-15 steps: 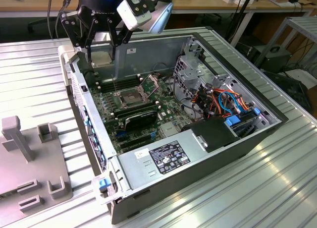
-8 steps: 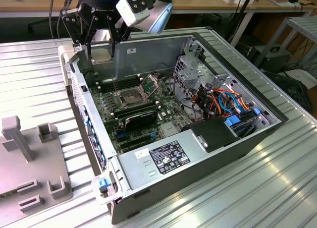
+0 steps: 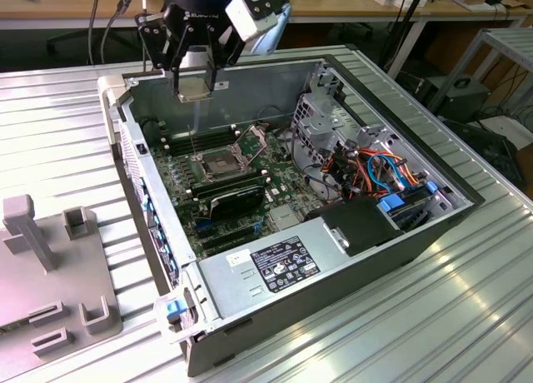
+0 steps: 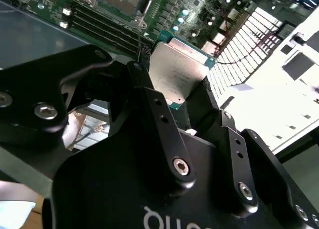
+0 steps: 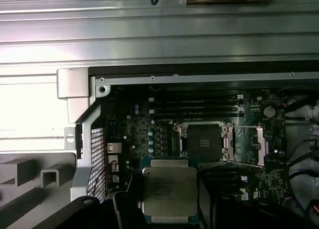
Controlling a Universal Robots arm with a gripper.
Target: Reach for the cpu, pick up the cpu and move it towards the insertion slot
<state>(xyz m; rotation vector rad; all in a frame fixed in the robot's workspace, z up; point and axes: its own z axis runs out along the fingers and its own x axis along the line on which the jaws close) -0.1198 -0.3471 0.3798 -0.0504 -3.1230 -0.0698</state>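
The cpu (image 3: pixel 194 85) is a thin square chip with a pale silvery face, and my gripper (image 3: pixel 193 90) is shut on it. It hangs in the air above the back left part of the open computer case. In the second wrist view the black fingers (image 4: pixel 144 89) clamp the cpu (image 4: pixel 177 69) by its edges. The insertion slot (image 3: pixel 218 161), a metal-framed socket with a dark centre and its lid raised, lies on the motherboard below and a little toward the exterior view's right. The first wrist view shows the cpu (image 5: pixel 168 191) near the insertion slot (image 5: pixel 204 142), apart from it.
The case walls (image 3: pixel 133 162) ring the motherboard. Long memory slots (image 5: pixel 194 107) run beside the socket. A black card (image 3: pixel 237 201), a silver power supply (image 3: pixel 275 262), a drive cage (image 3: pixel 333 108) and coloured cables (image 3: pixel 375 171) fill the case. A grey notched block (image 3: pixel 50 266) stands on the ribbed table.
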